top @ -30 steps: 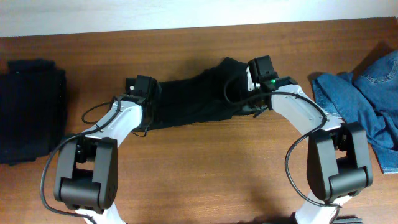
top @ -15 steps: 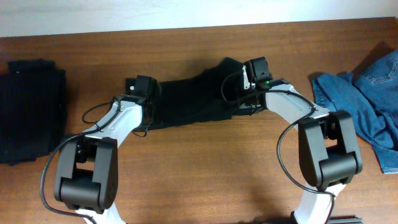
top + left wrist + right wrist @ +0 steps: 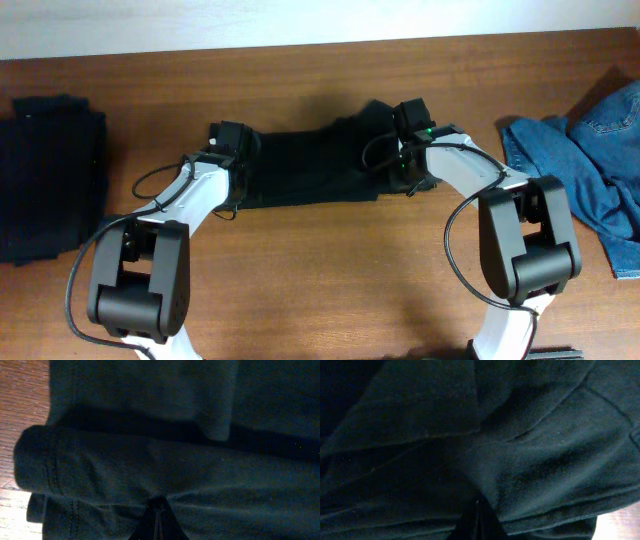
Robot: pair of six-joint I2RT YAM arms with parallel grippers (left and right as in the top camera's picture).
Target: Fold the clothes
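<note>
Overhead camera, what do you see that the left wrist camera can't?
Only overhead: the left arm, the right arm, a black pile on the left and jeans on the right. Only left wrist: hem stitching up close, and the left fingers shut, pinching the cloth. Both: the cloth and the brown table.

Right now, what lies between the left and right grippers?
One black garment spans the whole stretch, pinched at its ends by the left gripper and the right gripper. The overhead view shows it best.
</note>
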